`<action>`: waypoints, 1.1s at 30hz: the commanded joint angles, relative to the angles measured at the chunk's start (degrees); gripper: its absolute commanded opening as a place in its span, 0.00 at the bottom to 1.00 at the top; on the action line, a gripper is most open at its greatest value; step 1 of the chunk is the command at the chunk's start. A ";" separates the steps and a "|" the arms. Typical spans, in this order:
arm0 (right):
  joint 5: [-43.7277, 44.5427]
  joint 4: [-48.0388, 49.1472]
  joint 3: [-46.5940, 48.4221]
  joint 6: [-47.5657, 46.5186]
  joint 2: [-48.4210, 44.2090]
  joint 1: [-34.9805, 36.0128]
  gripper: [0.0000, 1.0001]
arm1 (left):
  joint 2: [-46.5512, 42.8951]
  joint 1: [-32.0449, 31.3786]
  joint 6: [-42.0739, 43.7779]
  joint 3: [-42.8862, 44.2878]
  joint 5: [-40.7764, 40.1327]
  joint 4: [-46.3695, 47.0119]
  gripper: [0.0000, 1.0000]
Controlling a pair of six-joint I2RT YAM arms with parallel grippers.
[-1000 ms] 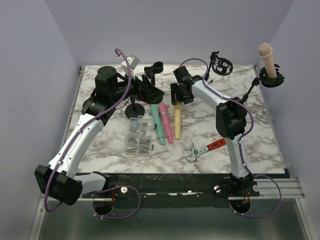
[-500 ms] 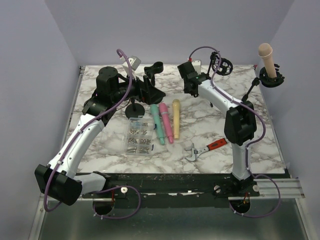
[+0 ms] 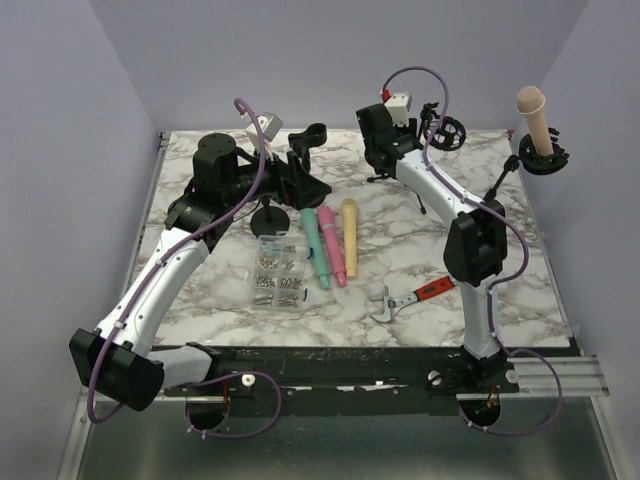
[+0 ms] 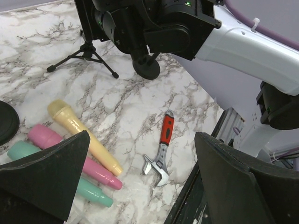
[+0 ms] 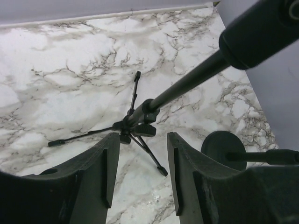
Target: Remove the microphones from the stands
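Observation:
A beige microphone [image 3: 531, 110] stands upright in a black holder [image 3: 543, 158] on a stand at the far right of the table. My right gripper [image 3: 379, 168] is open and empty near the far edge, well left of that microphone. In the right wrist view its fingers [image 5: 88, 182] straddle a small tripod stand [image 5: 135, 123]. My left gripper [image 3: 312, 186] is open wide and empty at the far left, beside a clip stand [image 3: 308, 137]. The beige microphone does not show in either wrist view.
Teal [image 3: 314, 247], pink [image 3: 332, 243] and yellow [image 3: 351, 237] microphones lie side by side mid-table. A clear screw box [image 3: 278, 272] lies to their left, a red-handled wrench [image 3: 410, 297] to the front right. A tripod stand with a shock mount [image 3: 443, 130] stands at the back.
My right gripper has risen from the yellow microphone's head and moved back toward the far edge, leaving that microphone lying on the table. The left arm has not moved.

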 commanded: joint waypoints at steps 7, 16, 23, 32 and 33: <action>3.28 0.51 2.99 -2.54 4.14 -1.14 0.52 | -1.51 -0.50 1.28 -0.11 0.08 0.37 0.99; -0.90 -0.97 2.30 0.52 4.53 -2.70 0.51 | -1.27 -0.59 1.16 -0.30 0.06 0.72 0.99; -1.53 -1.57 1.40 1.42 4.55 -2.91 0.49 | -1.08 -0.59 1.17 -0.33 0.03 0.71 0.99; -1.96 -1.77 2.10 0.89 6.06 -2.92 0.44 | -1.26 -0.59 1.17 -0.35 0.03 0.65 0.99; -1.93 -1.74 2.21 0.72 6.04 -2.92 0.42 | -1.24 -0.59 1.25 -0.27 0.03 0.59 0.99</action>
